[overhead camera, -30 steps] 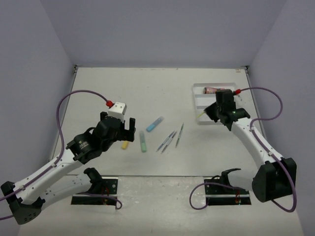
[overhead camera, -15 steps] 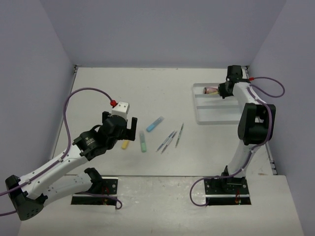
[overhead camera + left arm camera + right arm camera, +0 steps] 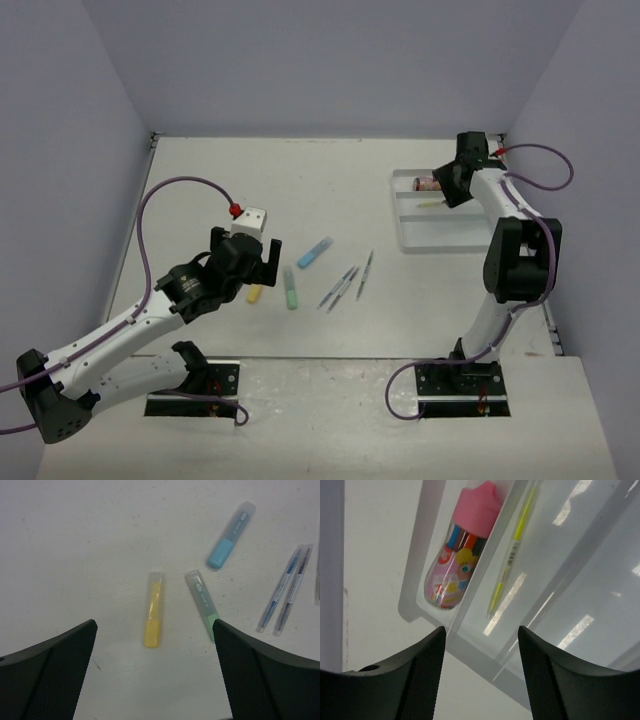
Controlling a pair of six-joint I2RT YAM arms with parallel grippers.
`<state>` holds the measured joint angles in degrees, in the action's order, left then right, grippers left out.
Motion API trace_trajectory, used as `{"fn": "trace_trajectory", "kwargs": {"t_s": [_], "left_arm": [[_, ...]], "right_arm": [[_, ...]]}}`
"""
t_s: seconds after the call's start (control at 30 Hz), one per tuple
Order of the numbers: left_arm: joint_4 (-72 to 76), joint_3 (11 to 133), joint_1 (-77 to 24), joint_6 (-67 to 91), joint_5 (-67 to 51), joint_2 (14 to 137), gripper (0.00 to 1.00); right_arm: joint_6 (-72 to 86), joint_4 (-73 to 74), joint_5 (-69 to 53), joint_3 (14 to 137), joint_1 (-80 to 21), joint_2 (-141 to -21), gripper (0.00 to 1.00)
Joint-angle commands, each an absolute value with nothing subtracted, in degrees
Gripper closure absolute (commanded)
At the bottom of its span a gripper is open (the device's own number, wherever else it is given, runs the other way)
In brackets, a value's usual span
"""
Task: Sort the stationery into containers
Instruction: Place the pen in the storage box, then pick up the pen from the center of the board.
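Now that the right gripper (image 3: 481, 640) has parted its jaws above the tray (image 3: 415, 595), the pen (image 3: 512, 555) lies loose in the compartment beside the tube's (image 3: 462, 555): one more item sorted; the left gripper (image 3: 154, 630) hangs spread over the yellow marker (image 3: 152, 610)

Soft, even overhead light; faint shadows on the bench (image 3: 300, 180). White glare streaks cross the tray (image 3: 600, 580) at right; the near fingers (image 3: 405, 680) look blurred.

Here the left arm stretches forward and low, left gripper (image 3: 154, 625) spread wide, nothing in it. Far side, the right arm stands tall and folds over, right gripper (image 3: 480, 630) aimed down, fingers (image 3: 395, 680) parted.
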<state>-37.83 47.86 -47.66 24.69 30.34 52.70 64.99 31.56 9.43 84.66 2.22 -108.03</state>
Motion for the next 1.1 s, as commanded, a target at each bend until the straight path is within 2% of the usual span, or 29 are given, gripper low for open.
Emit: {"fn": "trace_trajectory", "kwargs": {"t_s": [0.0,0.03,0.07,0.13,0.2,0.23,0.47,0.93,1.07], "left_arm": [[-37.43,48.16,-47.15,25.39,32.67,51.3,0.0],[-37.37,48.16,-46.96,25.4,32.62,50.95,0.0],[-37.28,48.16,-46.93,25.4,32.53,50.74,0.0],[-36.99,47.9,-46.93,25.3,31.8,50.45,0.0],[-36.79,47.83,-46.85,25.1,31.31,50.48,0.0],[-36.65,47.89,-46.85,24.95,31.01,50.62,0.0],[-36.12,47.73,-46.91,24.15,29.39,50.34,0.0],[-35.61,47.57,-46.93,23.47,28.04,49.98,0.0],[-35.51,47.55,-46.92,23.38,27.77,50.11,0.0]], "right_arm": [[48.44,33.82,16.97,86.04,-12.11,-97.1,0.39],[44.85,36.89,20.2,85.08,-18.62,-95.07,0.4],[44.23,38.84,22.49,83.87,-19.68,-94.75,0.4],[45.13,38.87,20.12,76.92,-27.61,-92.31,0.49],[46.22,36.27,15.63,71.61,-30.91,-91.08,0.62],[47.7,34.96,14.72,68.72,-33.63,-91.22,0.63],[51.36,37.69,17.85,67.71,-41.27,-97.65,0.62],[54.54,35.84,17.19,62.39,-41.4,-100.21,0.65],[54.69,35.48,17.03,61.91,-41.1,-101.67,0.69]]}}
